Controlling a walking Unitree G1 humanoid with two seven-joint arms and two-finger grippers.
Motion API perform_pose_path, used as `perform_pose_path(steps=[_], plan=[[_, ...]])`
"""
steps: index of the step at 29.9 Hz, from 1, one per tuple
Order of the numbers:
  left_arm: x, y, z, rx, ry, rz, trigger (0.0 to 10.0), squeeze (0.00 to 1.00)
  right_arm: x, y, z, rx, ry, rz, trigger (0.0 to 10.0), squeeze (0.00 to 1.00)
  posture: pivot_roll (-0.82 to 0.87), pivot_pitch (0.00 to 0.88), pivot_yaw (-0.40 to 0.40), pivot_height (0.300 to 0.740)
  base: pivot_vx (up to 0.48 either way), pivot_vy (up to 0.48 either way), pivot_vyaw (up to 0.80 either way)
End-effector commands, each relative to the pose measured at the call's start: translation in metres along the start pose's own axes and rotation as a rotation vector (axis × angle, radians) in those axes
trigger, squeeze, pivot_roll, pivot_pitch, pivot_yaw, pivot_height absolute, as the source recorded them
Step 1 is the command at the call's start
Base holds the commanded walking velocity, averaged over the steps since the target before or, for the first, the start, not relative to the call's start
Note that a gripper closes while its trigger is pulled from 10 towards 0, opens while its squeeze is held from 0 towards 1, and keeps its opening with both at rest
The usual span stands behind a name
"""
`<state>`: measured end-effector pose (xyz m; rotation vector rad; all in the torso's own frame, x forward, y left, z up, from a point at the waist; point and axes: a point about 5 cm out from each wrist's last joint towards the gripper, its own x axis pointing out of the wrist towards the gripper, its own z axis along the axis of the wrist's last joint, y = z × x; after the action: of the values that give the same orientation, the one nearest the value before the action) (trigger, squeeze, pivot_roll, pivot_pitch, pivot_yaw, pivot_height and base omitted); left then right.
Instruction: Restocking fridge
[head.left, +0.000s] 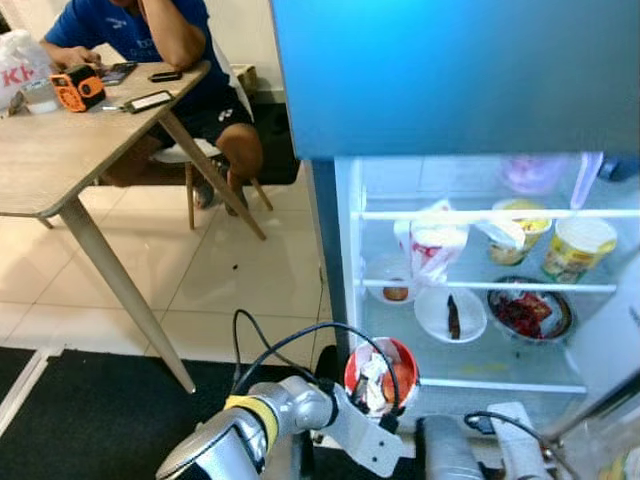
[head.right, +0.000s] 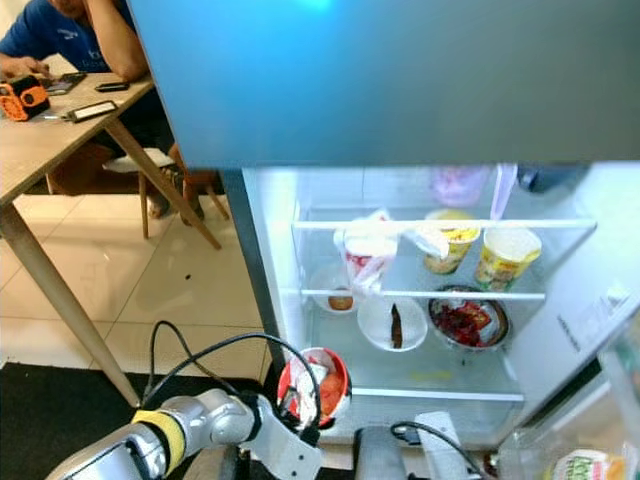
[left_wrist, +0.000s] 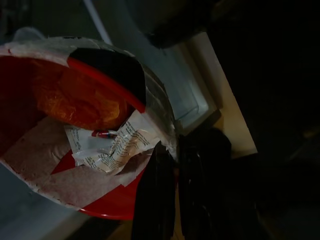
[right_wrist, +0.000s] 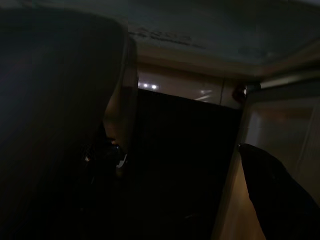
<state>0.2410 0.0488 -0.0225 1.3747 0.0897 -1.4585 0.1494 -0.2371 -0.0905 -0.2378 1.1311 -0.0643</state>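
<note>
The left gripper (head.left: 385, 405) is clamped on the rim of a red bowl (head.left: 381, 378) that holds crumpled paper wrappers (left_wrist: 116, 148) and something orange, and it holds the bowl in front of the open fridge (head.left: 480, 290), just below the front edge of the bottom shelf (head.left: 500, 383). The right gripper is low beside it in shade, and whether its fingers are parted cannot be told. On the bottom shelf sit a white plate (head.left: 450, 314) with a dark piece of food, a dark bowl of red food (head.left: 529, 310) and a small dish. The middle shelf carries a red-and-white bag (head.left: 433, 245) and two yellow instant-noodle cups (head.left: 577, 248). Well away, a person (head.left: 160, 50) sits at the far edge of a wooden table (head.left: 60, 150) bearing phones (head.left: 150, 100) and an orange device (head.left: 77, 88).
</note>
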Motion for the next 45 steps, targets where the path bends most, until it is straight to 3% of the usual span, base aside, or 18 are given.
perform_pose_path(steps=[1, 11, 27, 30, 34, 37, 40, 42, 45], plan=[[-0.001, 0.005, -0.001, 0.024, 0.005, 0.027, 10.0, 0.0, 0.001, 0.008, 0.009, 0.014, -0.033, 0.024, 10.0, 0.0, -0.1, 0.0, 0.062, 0.581, 0.0, 0.0, 0.0], [0.0, 0.006, 0.0, 0.04, 0.009, 0.031, 10.0, 0.0, 0.001, 0.009, 0.018, 0.018, -0.068, 0.028, 10.0, 0.0, -0.1, 0.0, 0.065, 0.556, 0.0, 0.0, 0.0], [0.001, 0.001, 0.002, 0.06, 0.002, 0.023, 10.0, 0.0, -0.004, -0.011, 0.087, 0.001, -0.309, -0.073, 10.0, 0.0, -0.11, 0.003, 0.073, 0.491, 0.0, 0.0, 0.0], [0.001, 0.003, 0.001, 0.064, 0.007, 0.028, 10.0, 0.0, -0.007, -0.011, 0.107, 0.028, -0.389, -0.055, 10.0, 0.0, -0.11, 0.009, 0.075, 0.471, 0.0, 0.0, 0.0], [0.001, 0.003, 0.0, 0.066, 0.011, 0.03, 10.0, 0.0, -0.008, -0.011, 0.11, 0.037, -0.407, -0.049, 10.0, 0.0, -0.1, 0.015, 0.078, 0.466, 0.0, 0.0, 0.0], [-0.001, 0.009, -0.005, 0.071, 0.048, 0.062, 10.0, 0.0, -0.013, -0.015, 0.13, 0.07, -0.473, -0.052, 10.0, 0.0, -0.11, 0.02, 0.082, 0.453, 0.0, 0.0, 0.0], [-0.002, 0.01, -0.006, 0.071, 0.054, 0.07, 10.0, 0.0, -0.014, -0.016, 0.134, 0.078, -0.483, -0.054, 10.0, 0.0, -0.11, 0.02, 0.082, 0.449, 0.0, 0.0, 0.0], [-0.002, 0.017, -0.009, 0.083, 0.087, 0.102, 10.0, 0.0, -0.02, -0.019, 0.155, 0.121, -0.541, -0.015, 10.0, 0.0, -0.11, 0.023, 0.083, 0.449, 0.0, 0.0, 0.0], [-0.003, 0.02, -0.01, 0.089, 0.1, 0.116, 10.0, 0.0, -0.023, -0.019, 0.167, 0.146, -0.571, 0.029, 10.0, 0.0, -0.11, 0.025, 0.085, 0.449, 0.0, 0.0, 0.0]])
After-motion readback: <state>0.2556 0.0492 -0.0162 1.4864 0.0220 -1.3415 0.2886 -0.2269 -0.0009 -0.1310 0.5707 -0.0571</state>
